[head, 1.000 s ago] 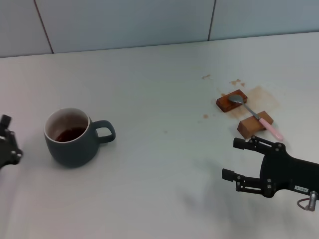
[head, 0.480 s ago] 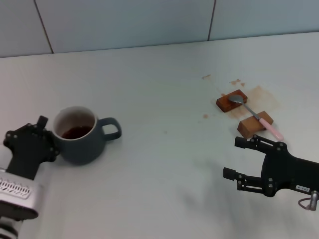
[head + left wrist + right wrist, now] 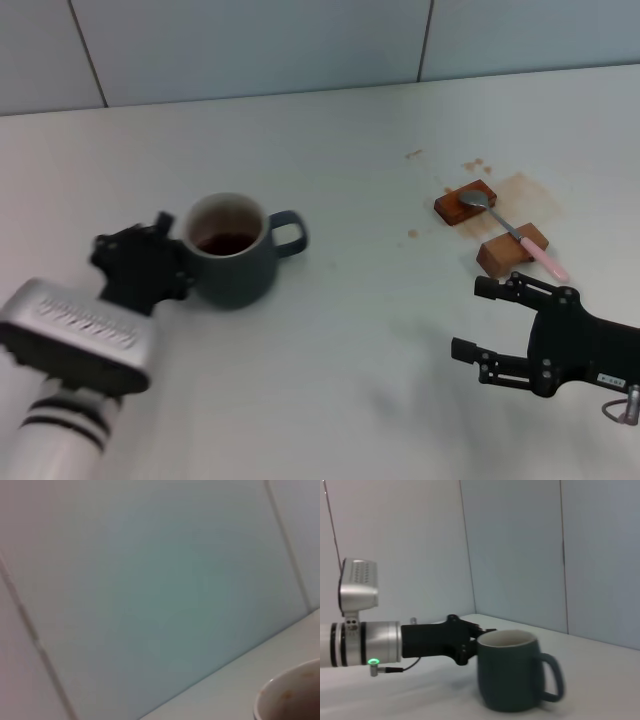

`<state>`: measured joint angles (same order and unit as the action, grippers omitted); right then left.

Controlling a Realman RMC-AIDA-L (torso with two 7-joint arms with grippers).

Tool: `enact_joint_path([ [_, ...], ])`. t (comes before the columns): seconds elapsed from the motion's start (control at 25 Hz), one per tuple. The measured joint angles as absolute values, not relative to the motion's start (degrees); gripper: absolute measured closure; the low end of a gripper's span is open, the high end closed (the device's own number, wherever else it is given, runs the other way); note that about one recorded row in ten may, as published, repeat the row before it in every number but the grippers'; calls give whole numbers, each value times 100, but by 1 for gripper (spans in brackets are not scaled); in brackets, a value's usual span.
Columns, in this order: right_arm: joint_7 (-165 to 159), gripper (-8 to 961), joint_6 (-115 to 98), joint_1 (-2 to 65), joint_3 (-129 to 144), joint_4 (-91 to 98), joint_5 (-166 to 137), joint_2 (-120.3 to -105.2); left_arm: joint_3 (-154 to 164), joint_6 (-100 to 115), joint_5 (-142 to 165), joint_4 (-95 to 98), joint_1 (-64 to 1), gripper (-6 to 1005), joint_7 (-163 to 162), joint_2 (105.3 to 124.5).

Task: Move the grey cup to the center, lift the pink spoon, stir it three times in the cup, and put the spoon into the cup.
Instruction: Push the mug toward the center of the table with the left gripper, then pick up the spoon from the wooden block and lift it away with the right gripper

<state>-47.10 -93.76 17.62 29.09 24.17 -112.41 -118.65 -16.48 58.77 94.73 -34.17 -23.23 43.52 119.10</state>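
Observation:
The grey cup (image 3: 235, 262) with dark liquid stands on the white table, left of the middle, its handle pointing right. My left gripper (image 3: 175, 257) is against its left side, fingers shut and pushing the cup. The right wrist view shows the cup (image 3: 512, 675) with the left gripper (image 3: 475, 640) at its rim. The cup's rim (image 3: 295, 690) shows in a corner of the left wrist view. The pink spoon (image 3: 515, 232) lies across two brown blocks at the right. My right gripper (image 3: 478, 320) is open and empty, low over the table in front of the spoon.
The two brown wooden blocks (image 3: 465, 203) (image 3: 512, 250) sit on a brown stain at the right. Small brown spots (image 3: 413, 154) dot the table near them. A tiled wall (image 3: 300, 40) runs along the table's back edge.
My left gripper came in from the left edge, met the cup and moved it to the right towards the middle. The right gripper and spoon stayed still.

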Motion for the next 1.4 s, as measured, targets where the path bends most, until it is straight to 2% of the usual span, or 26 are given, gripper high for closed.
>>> enact_joint_path([
  [0.36,-4710,194,-9572,1698,2698,2417,-11241,-11864,-1740,5157,9506,-3992,-2726,1001,4443,11917],
  [0.68,-4710,199,-9662,1672,2627,2417,-11241,-11848,-1741,4989,9507,-4075,-2798,1000,4204,11917],
  [0.84,-4711,202,-9663,1670,2594,2417,-11241,-11847,-2076,5019,9516,-4034,-2626,1001,3709,11854],
  [1.0,-4710,204,-9665,1670,2546,2417,-11241,-11869,-3246,5339,10414,-3704,-2057,1001,3535,11694],
  [1.2,-4713,208,-9670,1725,2455,2402,-11241,-11879,-4638,5722,11785,-2935,-1873,1001,3326,11739],
  [1.24,-4725,208,-9670,1733,2425,2397,-11241,-11879,-4847,5772,12078,-2812,-1871,1001,3135,11717],
  [1.32,-4747,210,-9670,1745,2356,2387,-11239,-11880,-5284,5936,13197,-2556,-1866,1001,1753,11404],
  [1.4,-4759,211,-9670,1759,2281,2378,-11237,-11882,-5326,6071,13765,-2488,-1863,1001,884,11201],
])
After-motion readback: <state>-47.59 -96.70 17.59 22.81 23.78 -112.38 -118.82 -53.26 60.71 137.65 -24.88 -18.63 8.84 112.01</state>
